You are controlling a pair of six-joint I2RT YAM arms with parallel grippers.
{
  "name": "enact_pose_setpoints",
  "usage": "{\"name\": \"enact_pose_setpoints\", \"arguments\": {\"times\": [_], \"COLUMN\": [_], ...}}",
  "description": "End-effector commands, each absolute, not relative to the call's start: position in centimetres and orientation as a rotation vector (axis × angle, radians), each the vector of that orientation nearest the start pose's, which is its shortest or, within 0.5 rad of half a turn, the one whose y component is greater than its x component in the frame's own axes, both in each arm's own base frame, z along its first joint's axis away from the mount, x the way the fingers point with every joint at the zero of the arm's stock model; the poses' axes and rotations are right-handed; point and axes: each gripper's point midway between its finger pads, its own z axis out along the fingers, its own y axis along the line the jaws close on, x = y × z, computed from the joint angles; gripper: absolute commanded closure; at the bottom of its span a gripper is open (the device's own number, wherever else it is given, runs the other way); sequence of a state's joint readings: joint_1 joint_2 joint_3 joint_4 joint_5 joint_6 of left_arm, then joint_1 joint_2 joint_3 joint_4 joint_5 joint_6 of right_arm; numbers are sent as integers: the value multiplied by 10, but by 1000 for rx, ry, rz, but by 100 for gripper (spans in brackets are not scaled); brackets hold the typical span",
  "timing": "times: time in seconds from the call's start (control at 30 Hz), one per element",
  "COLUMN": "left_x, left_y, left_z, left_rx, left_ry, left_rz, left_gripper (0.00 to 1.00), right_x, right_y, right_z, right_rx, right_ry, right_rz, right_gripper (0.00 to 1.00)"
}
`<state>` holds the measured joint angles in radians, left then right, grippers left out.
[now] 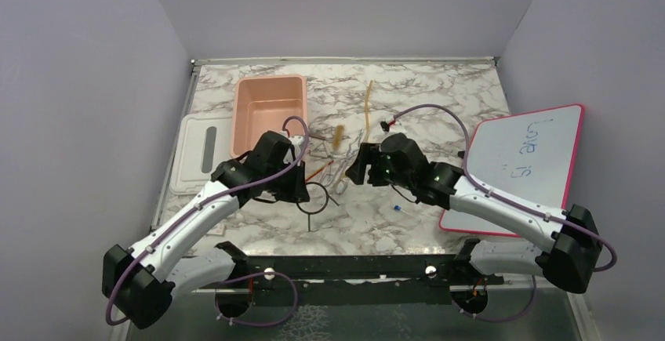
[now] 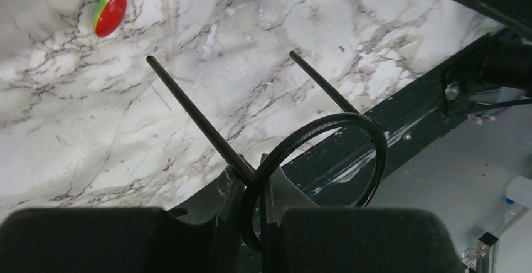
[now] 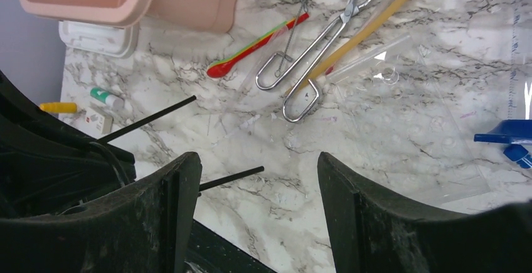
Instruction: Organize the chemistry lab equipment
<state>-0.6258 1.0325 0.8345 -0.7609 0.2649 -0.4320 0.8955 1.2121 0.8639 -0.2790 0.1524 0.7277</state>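
With the left hand (image 2: 251,192) clamped on the ring (image 2: 339,118) at the bench's (image 2: 94,128) near edge and the right hand (image 3: 257,166) gaping wide, the next move probably carries the ring into the tub (image 1: 269,114).

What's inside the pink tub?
Nothing shows: the pink tub looks bare inside. The left arm covers its near right corner, so that bit is hidden.
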Motion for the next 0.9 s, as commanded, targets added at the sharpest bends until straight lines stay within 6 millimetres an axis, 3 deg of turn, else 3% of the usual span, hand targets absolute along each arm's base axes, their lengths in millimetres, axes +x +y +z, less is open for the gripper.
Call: {"name": "enact_pose_setpoints", "arguments": {"times": [0.0,0.2,0.37,0.5,0.7,0.87], "left_x": [163,182,226,259,311,363], "left_y": [-214,-213,-175,-148,-106,-88], "left_z": [195,258,320,349,356,322], "left_rx": [474,444,254,121,-118,-170], "left_ry": [2417,2224,2017,1942,1839,1936], "left_rz": [-901,-873,-596,-380,-46,-83], "left_gripper": [100,100,100,100,100,100], "right_x": [231,227,228,226,218,210], "right_y": [269,253,227,212,215,223], "right_z": [175,205,236,249,242,228], "right_rx": [-65,-7,57,96,96,86], "right_ry": [2222,2157,2049,1999,2022,2068], "right_rz": [682,702,676,659,708,771], "right_gripper": [28,28,28,27,27,28]}}
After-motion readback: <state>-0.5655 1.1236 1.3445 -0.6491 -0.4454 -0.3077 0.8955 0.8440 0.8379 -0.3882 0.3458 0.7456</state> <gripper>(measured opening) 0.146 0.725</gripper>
